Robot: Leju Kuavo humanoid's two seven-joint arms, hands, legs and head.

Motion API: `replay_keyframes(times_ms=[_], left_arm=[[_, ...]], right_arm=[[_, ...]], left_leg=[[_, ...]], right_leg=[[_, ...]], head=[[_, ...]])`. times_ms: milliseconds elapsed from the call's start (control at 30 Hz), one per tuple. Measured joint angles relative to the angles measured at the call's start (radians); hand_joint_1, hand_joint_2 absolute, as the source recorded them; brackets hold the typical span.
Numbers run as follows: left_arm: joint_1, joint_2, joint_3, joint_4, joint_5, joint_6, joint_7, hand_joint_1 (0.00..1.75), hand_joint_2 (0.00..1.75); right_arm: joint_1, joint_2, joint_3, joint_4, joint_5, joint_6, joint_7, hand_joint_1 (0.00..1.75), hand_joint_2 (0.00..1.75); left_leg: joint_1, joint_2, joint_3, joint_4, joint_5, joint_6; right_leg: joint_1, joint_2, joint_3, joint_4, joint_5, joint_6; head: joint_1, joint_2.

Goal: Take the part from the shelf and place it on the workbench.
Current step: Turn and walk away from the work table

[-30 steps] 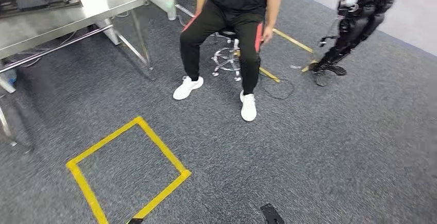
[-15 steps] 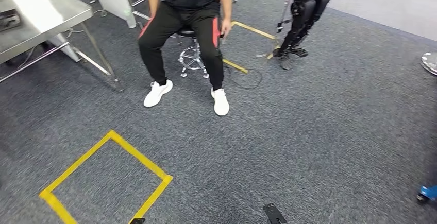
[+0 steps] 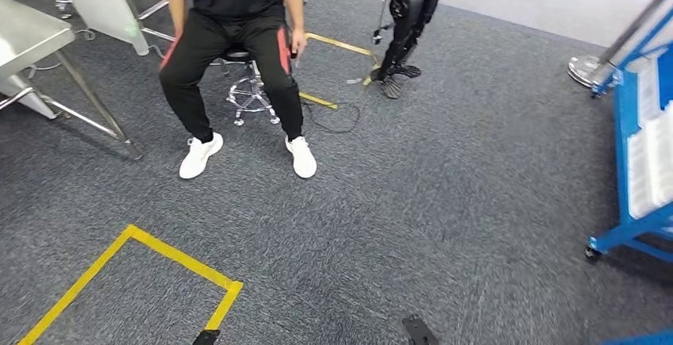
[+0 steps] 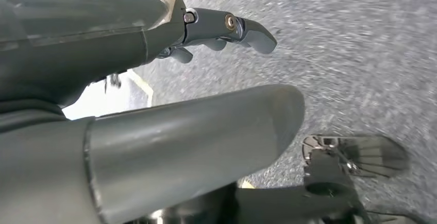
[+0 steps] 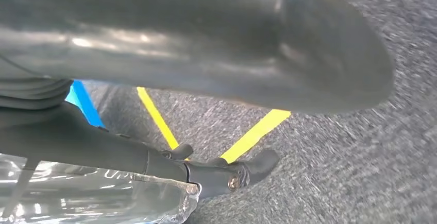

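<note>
Blue shelf (image 3: 635, 135) sits off to the robot's right, so right hand (image 5: 216, 167) is nearer; both it and left hand (image 4: 221, 28) hang loose-fingered, holding nothing.

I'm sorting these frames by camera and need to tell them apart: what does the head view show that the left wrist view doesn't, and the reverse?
Head view alone: a seated person on a stool, a blue shelf at the right edge, a steel workbench at the left, another robot standing farther back, and a yellow tape square on the floor.

Left wrist view alone: the left hand, close up, fingers apart and holding nothing.

Both: the grey carpet.
</note>
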Motion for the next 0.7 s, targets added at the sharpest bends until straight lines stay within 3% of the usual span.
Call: replay_keyframes(times_ms=[67, 100, 133, 167, 233, 300, 367, 400, 467, 533, 600, 700], left_arm=[[-0.001, 0.002, 0.002, 0.000, 0.007, 0.003, 0.000, 0.00, 0.00], [-0.001, 0.003, 0.003, 0.000, 0.011, 0.005, 0.000, 0.00, 0.00], [-0.001, 0.004, 0.004, 0.000, 0.015, 0.007, 0.000, 0.00, 0.00], [-0.001, 0.004, 0.006, 0.000, 0.017, 0.009, 0.000, 0.00, 0.00], [-0.001, 0.007, 0.009, 0.000, 0.019, 0.014, 0.000, 0.00, 0.00], [0.000, 0.010, 0.010, 0.000, 0.019, 0.017, 0.000, 0.00, 0.00], [-0.001, 0.012, 0.012, 0.000, 0.023, 0.022, 0.000, 0.00, 0.00], [-0.001, 0.013, 0.015, -0.001, 0.027, 0.023, 0.000, 0.00, 0.00], [-0.002, 0.014, 0.022, -0.002, 0.033, 0.027, 0.000, 0.00, 0.00], [0.000, 0.015, 0.026, -0.001, 0.035, 0.030, 0.000, 0.00, 0.00], [0.006, 0.017, 0.027, 0.000, 0.036, 0.030, 0.000, 0.00, 0.00], [0.009, 0.018, 0.028, 0.000, 0.037, 0.029, 0.000, 0.00, 0.00]], right_arm=[[-0.006, -0.003, 0.000, 0.000, 0.007, 0.000, 0.000, 0.00, 0.00], [-0.006, -0.004, 0.000, 0.000, 0.010, 0.000, 0.002, 0.00, 0.00], [-0.005, -0.006, 0.000, 0.000, 0.013, 0.000, 0.003, 0.00, 0.00], [-0.004, -0.007, 0.000, 0.000, 0.015, 0.000, 0.005, 0.00, 0.00], [-0.008, -0.008, 0.000, 0.000, 0.020, 0.001, 0.006, 0.00, 0.00], [-0.011, -0.006, 0.001, 0.000, 0.025, 0.003, 0.006, 0.00, 0.00], [-0.008, -0.006, 0.001, 0.000, 0.027, 0.005, 0.007, 0.00, 0.00], [-0.007, -0.006, 0.001, 0.000, 0.028, 0.006, 0.007, 0.00, 0.00], [-0.007, -0.006, 0.001, 0.000, 0.028, 0.007, 0.008, 0.00, 0.00], [-0.010, -0.004, 0.000, 0.000, 0.028, 0.007, 0.008, 0.00, 0.00], [-0.011, -0.001, 0.000, 0.000, 0.028, 0.008, 0.007, 0.00, 0.00], [-0.010, -0.001, 0.000, 0.000, 0.028, 0.008, 0.007, 0.00, 0.00]], left_leg=[[-0.001, 0.031, -0.001, 0.000, -0.001, 0.000], [0.000, 0.044, -0.002, 0.001, -0.001, -0.001], [0.001, 0.056, -0.001, 0.001, -0.002, -0.003], [0.002, 0.068, 0.001, 0.001, -0.004, -0.006], [-0.002, 0.089, 0.007, 0.003, -0.010, -0.017], [-0.008, 0.108, 0.013, 0.004, -0.015, -0.030], [-0.006, 0.121, 0.017, 0.003, -0.017, -0.040], [-0.001, 0.111, 0.018, 0.006, -0.023, -0.045], [0.006, 0.055, -0.001, 0.053, -0.060, -0.054], [0.007, 0.003, -0.057, 0.168, -0.122, -0.054], [0.006, -0.009, -0.114, 0.273, -0.158, -0.052], [0.006, -0.010, -0.135, 0.303, -0.158, -0.051]], right_leg=[[-0.003, -0.013, -0.050, 0.111, -0.041, 0.005], [-0.006, -0.016, -0.052, 0.123, -0.040, 0.012], [-0.009, -0.022, -0.033, 0.094, -0.026, 0.022], [-0.013, -0.035, 0.004, 0.031, -0.002, 0.032], [-0.014, -0.082, 0.081, -0.106, 0.041, 0.040], [-0.009, -0.099, 0.109, -0.158, 0.056, 0.028], [-0.010, -0.075, 0.105, -0.157, 0.060, 0.012], [-0.012, -0.064, 0.105, -0.158, 0.061, 0.005], [-0.017, -0.040, 0.107, -0.160, 0.065, -0.009], [-0.014, -0.017, 0.106, -0.160, 0.066, -0.019], [-0.009, 0.008, 0.106, -0.159, 0.066, -0.025], [-0.008, 0.024, 0.107, -0.159, 0.066, -0.025]], head=[[0.000, 0.000], [0.000, 0.000], [0.000, 0.000], [0.000, 0.000], [0.000, 0.000], [-0.002, 0.000], [-0.005, 0.000], [-0.005, 0.000], [-0.007, 0.000], [-0.007, 0.000], [-0.008, 0.000], [-0.008, 0.000]])
